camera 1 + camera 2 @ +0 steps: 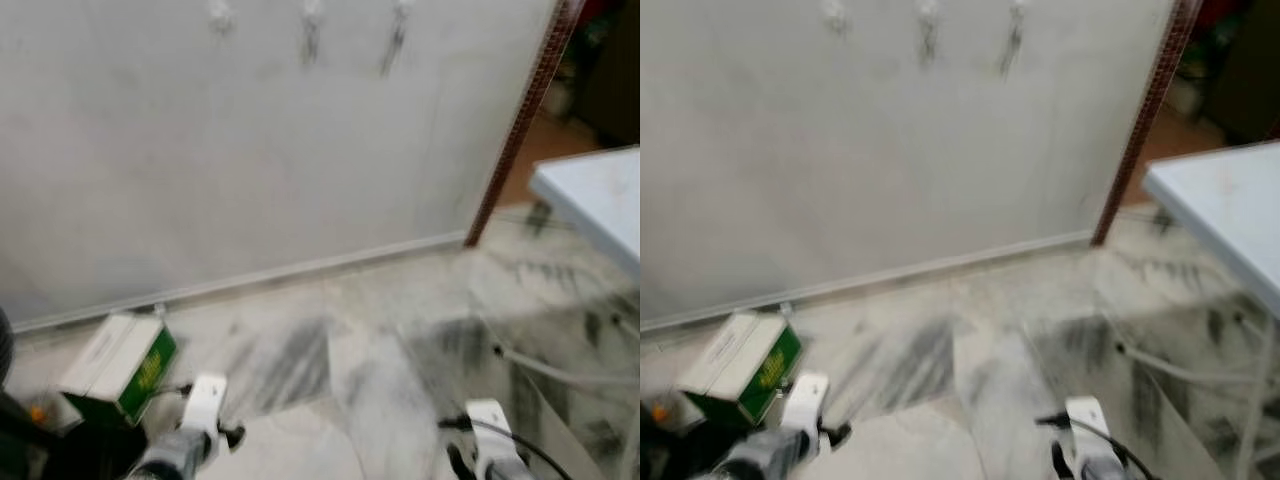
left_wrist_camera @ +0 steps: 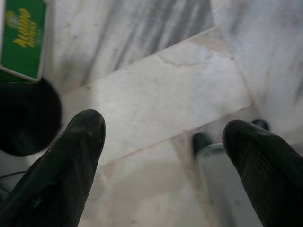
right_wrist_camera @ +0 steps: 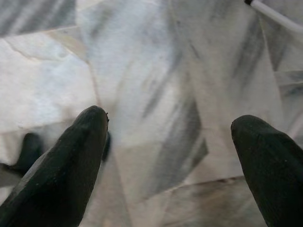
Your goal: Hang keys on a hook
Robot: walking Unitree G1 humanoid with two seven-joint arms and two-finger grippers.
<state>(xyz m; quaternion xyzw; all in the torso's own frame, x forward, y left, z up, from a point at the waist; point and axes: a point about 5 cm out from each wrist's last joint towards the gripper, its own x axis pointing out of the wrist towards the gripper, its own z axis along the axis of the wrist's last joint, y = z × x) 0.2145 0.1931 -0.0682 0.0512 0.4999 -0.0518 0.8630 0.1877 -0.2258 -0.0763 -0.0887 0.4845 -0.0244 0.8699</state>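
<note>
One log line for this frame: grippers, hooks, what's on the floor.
left gripper: open, empty, over floor | right gripper: open, empty | wall hooks: ahead, blurred | green box: floor, left

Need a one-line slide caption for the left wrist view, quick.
Left pincer open above the marble floor, a green box off to one side.

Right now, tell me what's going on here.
Nothing is being handled. The robot faces a white wall with hooks near its top, blurred. The left gripper and right gripper hang open and empty over the marble floor. A green and white box lies by the wall. Blurred keys can be made out on two of the hooks.
</note>
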